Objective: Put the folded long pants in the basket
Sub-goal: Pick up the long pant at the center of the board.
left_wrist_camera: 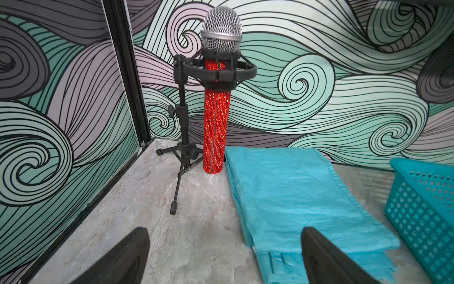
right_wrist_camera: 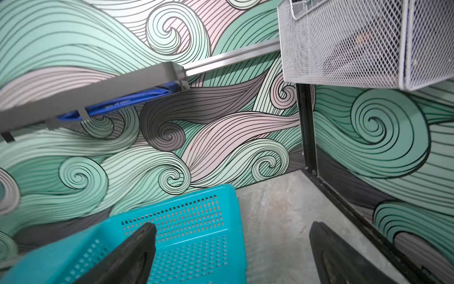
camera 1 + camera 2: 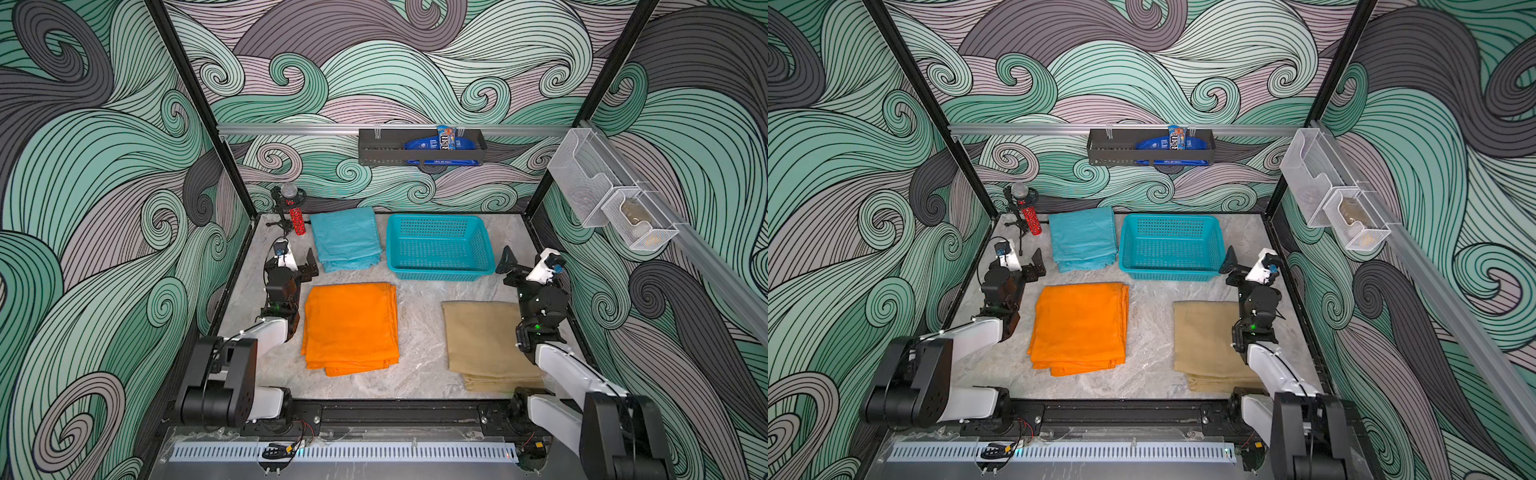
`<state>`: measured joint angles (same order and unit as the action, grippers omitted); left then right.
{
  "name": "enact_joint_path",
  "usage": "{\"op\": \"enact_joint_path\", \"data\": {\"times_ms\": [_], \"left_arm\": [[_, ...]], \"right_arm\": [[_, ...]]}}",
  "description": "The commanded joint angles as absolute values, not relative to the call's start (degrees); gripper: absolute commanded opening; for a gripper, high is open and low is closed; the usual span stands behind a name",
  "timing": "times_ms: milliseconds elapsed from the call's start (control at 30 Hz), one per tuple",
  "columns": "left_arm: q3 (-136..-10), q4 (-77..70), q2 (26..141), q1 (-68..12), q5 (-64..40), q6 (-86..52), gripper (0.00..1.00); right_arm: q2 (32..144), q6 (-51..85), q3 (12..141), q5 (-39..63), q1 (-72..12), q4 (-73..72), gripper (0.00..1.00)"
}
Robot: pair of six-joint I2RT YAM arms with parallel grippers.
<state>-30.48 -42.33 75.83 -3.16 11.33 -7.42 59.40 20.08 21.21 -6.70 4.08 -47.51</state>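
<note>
Turquoise grid-walled plastic basket (image 3: 440, 270), set on a grey marbled table (image 3: 415, 299).
Folded teal pants (image 3: 345, 239) are laid just beside the basket, on its left-arm side; the orange pants (image 3: 351, 328) and tan pants (image 3: 482, 340) are spread nearer the robot than the basket, apart from it. Both pincers are held wide with nothing pinched: the left gripper (image 1: 224, 258) beyond the teal pants from the basket, the right gripper (image 2: 235, 255) near its other side. Swirl-patterned walls (image 3: 374, 75) are seen all round; what is held in the white mesh bins (image 3: 582, 183) is perhaps pale, too blurred to tell.

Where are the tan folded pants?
In both top views the tan folded cloth pants lie near-right on the tabletop, by the right arm, nearer than the turquoise plastic basket.
</note>
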Motion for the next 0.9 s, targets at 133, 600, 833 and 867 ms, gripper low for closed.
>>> {"op": "enact_joint_path", "data": {"times_ms": [133, 600, 833, 867], "left_arm": [[-38.61, -5.15, 70.49, -3.53, 4.27, -25.12, 0.98], [-32.27, 2.99, 72.64, -3.54, -9.3, -34.35, 0.98], [-35.2, 8.54, 75.41, -3.39, -6.08, -33.26, 0.99], [-34.9, 8.28, 75.24, -3.35, -6.53, -33.58, 0.99]], "right_arm": [[62.13, 32.52, 33.77, 7.19, -7.63, -12.11, 0.92], [82.36, 43.19, 39.73, 5.31, -42.44, -3.59, 0.84], [92.83, 43.19, 43.45, 9.96, -42.45, -4.3, 0.82], [94.21, 42.86, 44.21, 10.69, -42.45, -4.31, 0.82]]}}
